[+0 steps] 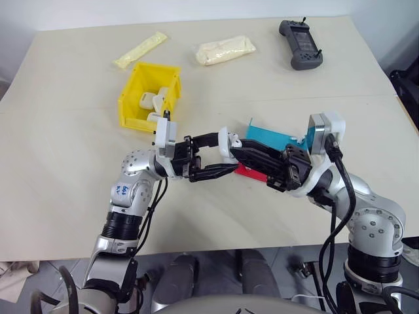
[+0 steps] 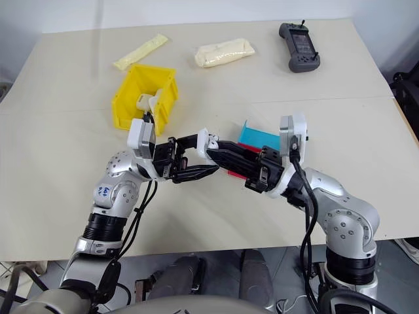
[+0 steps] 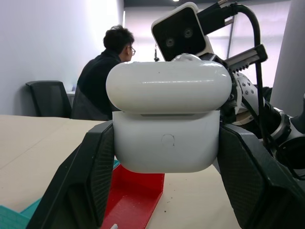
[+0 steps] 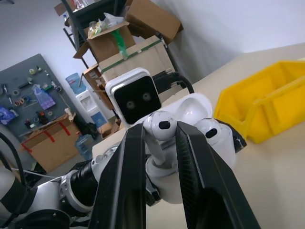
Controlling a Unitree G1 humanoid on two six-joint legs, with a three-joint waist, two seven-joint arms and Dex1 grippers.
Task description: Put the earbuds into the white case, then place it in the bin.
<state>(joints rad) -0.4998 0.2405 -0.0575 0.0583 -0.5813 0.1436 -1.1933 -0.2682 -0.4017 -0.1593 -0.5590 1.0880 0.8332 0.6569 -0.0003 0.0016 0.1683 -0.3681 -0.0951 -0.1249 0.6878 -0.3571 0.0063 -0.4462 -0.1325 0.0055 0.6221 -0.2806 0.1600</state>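
My left gripper (image 1: 224, 156) is shut on the white case (image 3: 167, 143), held above the table with its lid (image 4: 190, 102) flipped open. One earbud (image 4: 208, 129) sits in the case. My right gripper (image 1: 241, 154) meets it from the right and is shut on a second earbud (image 4: 159, 124), whose stem points down at the case's open top. The yellow bin (image 1: 171, 91) stands on the table behind the left arm.
Several other white cases (image 1: 152, 100) lie in the bin. A flat red and blue tray (image 1: 270, 136) lies under the right gripper. At the back of the table are two pale packets (image 1: 226, 50) (image 1: 139, 50) and a black controller (image 1: 300, 44). A seated person (image 3: 102, 71) shows in the left wrist view.
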